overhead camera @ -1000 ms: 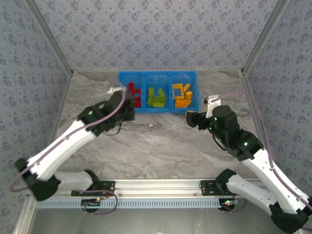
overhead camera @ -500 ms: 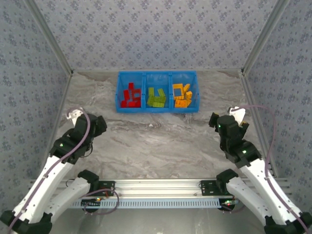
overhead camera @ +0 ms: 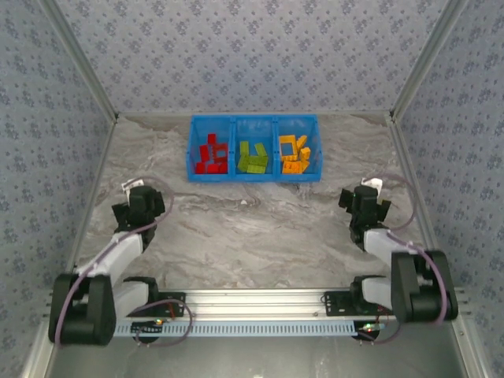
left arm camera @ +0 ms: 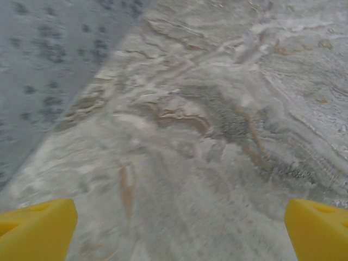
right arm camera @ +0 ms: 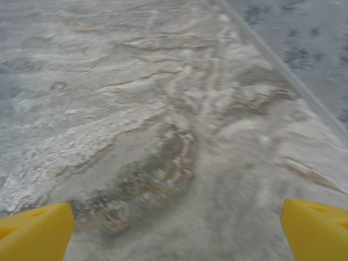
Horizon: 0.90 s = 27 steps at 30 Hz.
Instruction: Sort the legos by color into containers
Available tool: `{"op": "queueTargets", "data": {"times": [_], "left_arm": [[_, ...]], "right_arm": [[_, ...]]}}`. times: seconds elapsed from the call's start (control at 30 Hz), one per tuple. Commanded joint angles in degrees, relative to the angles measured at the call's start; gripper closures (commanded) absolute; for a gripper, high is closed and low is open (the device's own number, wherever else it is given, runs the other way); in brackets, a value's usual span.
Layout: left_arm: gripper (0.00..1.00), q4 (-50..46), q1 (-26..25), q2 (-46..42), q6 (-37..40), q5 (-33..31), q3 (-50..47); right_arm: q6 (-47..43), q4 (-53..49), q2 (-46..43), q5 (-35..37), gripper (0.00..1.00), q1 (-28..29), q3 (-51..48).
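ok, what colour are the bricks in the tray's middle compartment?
Lime green bricks; top external view shows them best.

Arms folded low, left pincer (left arm camera: 179, 231), right pincer (right arm camera: 176, 231) (both agape, empty)

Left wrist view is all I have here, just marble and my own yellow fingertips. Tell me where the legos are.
Observer: Every brick I can see lies in the blue tray at the far middle of the table.
Operator: Give me the sorting, compartment by compartment.
Observer: From the left: red bricks, green bricks, orange bricks. One colour per compartment, as far as I can make out.
Operator: Report the right gripper.
Observer: The right gripper is open above the bare table on its right side, holding nothing.
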Motion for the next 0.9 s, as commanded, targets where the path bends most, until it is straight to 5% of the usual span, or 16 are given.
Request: {"op": "queueTargets", "data": {"times": [0.0,0.17,0.27,0.37,0.53,0.87], "left_arm": [[0.02,14.1,1.1,8.6,3.6,10.6,3.4],[0.02,23.3,2.7,18.6,7.5,15.7,7.1],[0.02,29.2,4.6,20.4,6.2,18.9,4.3],[0.02,46.2,4.3,23.2,5.4,15.1,-3.2],[0.02,38.9,4.3,22.4,5.5,15.7,-0.3],[0.02,39.4,4.1,22.5,5.9,15.9,-0.4]], "right_arm": [[-7.1,13.8,6.0,-6.3,0.00,-0.6,3.6],[-6.5,18.2,11.9,-13.4,0.00,-3.5,3.7],[-7.4,29.0,14.4,-14.0,0.00,-3.1,-0.8],[-6.7,30.4,13.9,-10.3,0.00,-2.4,-1.8],[-6.3,24.1,14.5,-7.0,0.00,-1.7,1.9],[-6.3,23.9,14.6,-7.1,0.00,-1.7,2.0]]}}
